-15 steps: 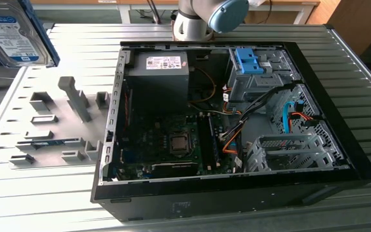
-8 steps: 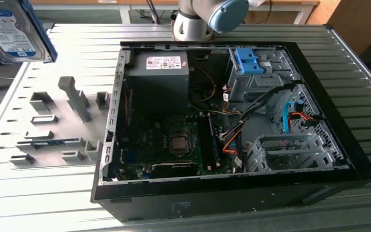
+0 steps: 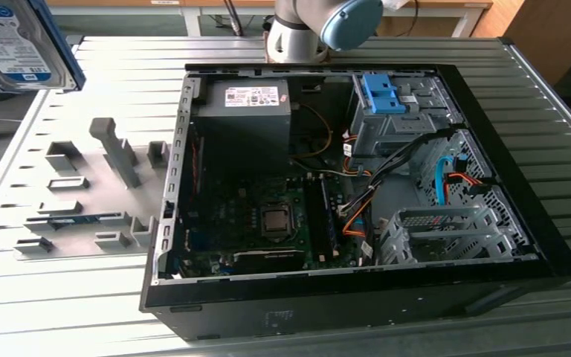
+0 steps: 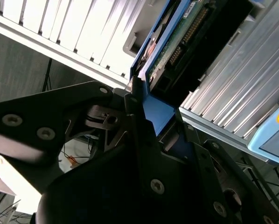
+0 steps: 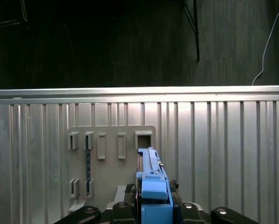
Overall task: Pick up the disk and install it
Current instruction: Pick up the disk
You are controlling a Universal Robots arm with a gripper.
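**Bright metal, shadowed case**

In the exterior view, soft light washes the ribbed table [image 3: 68,312] pale beside the computer case [image 3: 365,297], whose interior sits in shadow. In the second wrist view the gripper [image 4: 153,109] is a dark silhouette against the table's glaring slats.

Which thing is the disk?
Find the big open black computer case on the ribbed metal table. At the exterior view's top left, the gripper holds the disk up off the table. It's the flat silver slab with a white-and-blue label and blue frame; the table's holders are plain grey.
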